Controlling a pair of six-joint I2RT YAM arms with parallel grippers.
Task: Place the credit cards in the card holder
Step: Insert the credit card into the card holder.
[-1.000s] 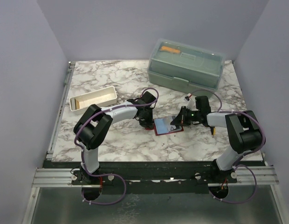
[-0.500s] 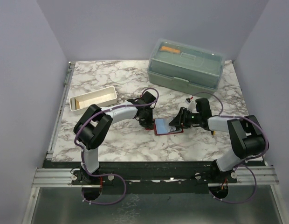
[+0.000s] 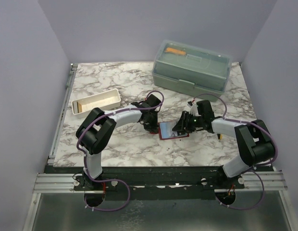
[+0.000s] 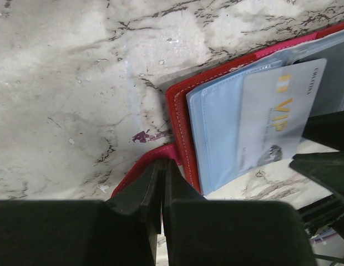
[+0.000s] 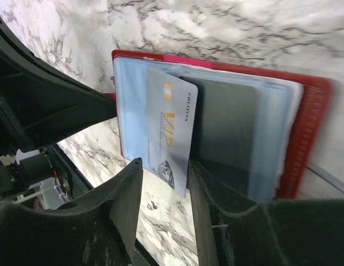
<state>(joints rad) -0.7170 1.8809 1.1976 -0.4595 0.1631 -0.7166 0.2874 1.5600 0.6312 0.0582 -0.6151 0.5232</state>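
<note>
The dark-red card holder (image 3: pixel 174 131) lies open on the marble table, grey-blue inner face up. It also shows in the left wrist view (image 4: pixel 180 113) and the right wrist view (image 5: pixel 310 127). My left gripper (image 3: pixel 152 126) is shut on its red left flap (image 4: pixel 162 164). A silver VIP credit card (image 5: pixel 169 130) sits partly inside a grey-blue pocket, its end sticking out; it also shows in the left wrist view (image 4: pixel 277 119). My right gripper (image 5: pixel 165 169) is open, its fingers (image 5: pixel 127 205) either side of the card's free end. A dark card (image 5: pixel 227 127) lies in a clear pocket beside it.
A long white tray (image 3: pixel 96 102) stands at the left with a tan piece inside. A large pale-green lidded box (image 3: pixel 192 67) stands at the back right with an orange item inside. The right arm's cable loops over the table beside the holder.
My right gripper has moved a little left toward the card holder, following the VIP card. The left gripper and the holder have stayed put.
</note>
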